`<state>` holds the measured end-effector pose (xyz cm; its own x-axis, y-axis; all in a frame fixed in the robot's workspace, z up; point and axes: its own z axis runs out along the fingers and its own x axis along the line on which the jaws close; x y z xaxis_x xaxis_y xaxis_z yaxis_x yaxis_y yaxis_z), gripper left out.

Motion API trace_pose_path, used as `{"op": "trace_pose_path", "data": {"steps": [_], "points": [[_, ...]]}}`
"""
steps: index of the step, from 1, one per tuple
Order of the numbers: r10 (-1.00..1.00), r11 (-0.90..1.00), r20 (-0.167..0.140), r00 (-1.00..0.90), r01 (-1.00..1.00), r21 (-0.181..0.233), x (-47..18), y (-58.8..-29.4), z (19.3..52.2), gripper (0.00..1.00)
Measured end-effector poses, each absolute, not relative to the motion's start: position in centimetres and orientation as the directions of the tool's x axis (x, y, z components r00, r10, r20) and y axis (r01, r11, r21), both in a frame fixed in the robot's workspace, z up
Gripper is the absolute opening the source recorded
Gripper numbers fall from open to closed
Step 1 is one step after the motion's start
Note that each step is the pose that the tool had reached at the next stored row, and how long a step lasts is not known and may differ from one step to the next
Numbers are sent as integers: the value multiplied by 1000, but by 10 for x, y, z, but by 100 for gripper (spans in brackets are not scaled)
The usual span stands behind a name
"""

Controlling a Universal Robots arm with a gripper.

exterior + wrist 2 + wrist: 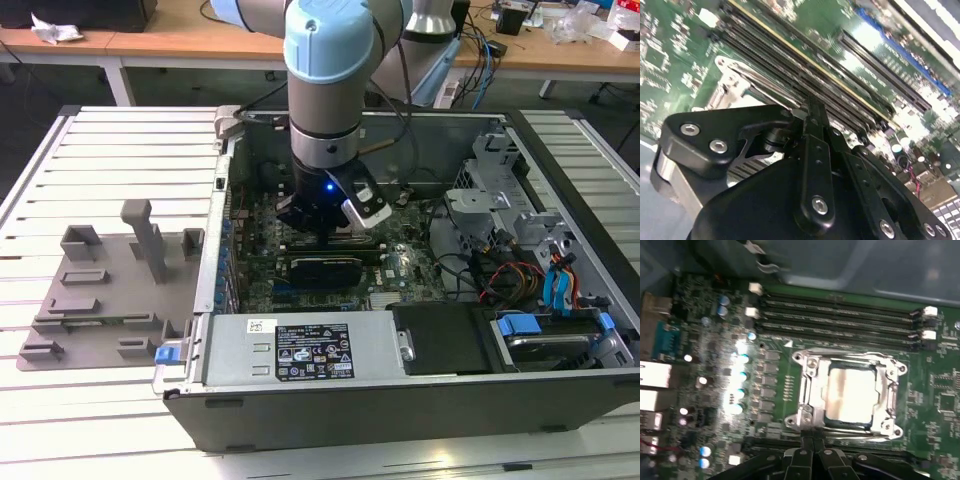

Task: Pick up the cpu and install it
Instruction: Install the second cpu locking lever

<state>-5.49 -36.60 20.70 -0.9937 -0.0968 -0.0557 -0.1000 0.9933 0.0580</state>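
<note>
A pale, matte silver square, the cpu [850,392], lies flat inside the shiny metal socket frame [807,390] on the green motherboard [940,385]. In the first wrist view the black gripper [813,452] sits at the socket's six o'clock edge, fingers pressed together and holding nothing. In the exterior view the arm [328,90] points straight down into the open computer case [300,400].

The cpu [850,391] is a small, flat, square chip with a pale silver-white metal top that catches the light. In the first wrist view it lies flat and level inside the motherboard socket, its edges square with the shiny metal frame that surrounds it on all 4 sides. Green circuit board spreads out around the socket.
</note>
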Motion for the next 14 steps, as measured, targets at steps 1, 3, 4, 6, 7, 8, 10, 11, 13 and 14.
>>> {"op": "trace_pose_path", "data": {"steps": [1,3,4,6,7,8,10,11,13,14], "points": [[-97,994,-55,-994,-100,50,-53,-365,207,11],[-98,995,-52,-994,-100,27,-46,-364,207,11],[-99,995,-52,-994,-100,20,-44,-363,207,11],[-101,995,-48,-994,-100,-18,-33,-360,207,11],[-102,994,-45,-994,-100,-47,-30,-357,210,11],[-102,993,-44,-994,-100,-58,-30,-356,212,11],[-103,993,-43,-994,-100,-64,-29,-354,217,11],[-103,993,-43,-994,-100,-65,-29,-353,220,11],[-103,993,-43,-994,-100,-65,-29,-348,239,11],[-103,993,-43,-994,-100,-65,-29,-346,247,11]]}}
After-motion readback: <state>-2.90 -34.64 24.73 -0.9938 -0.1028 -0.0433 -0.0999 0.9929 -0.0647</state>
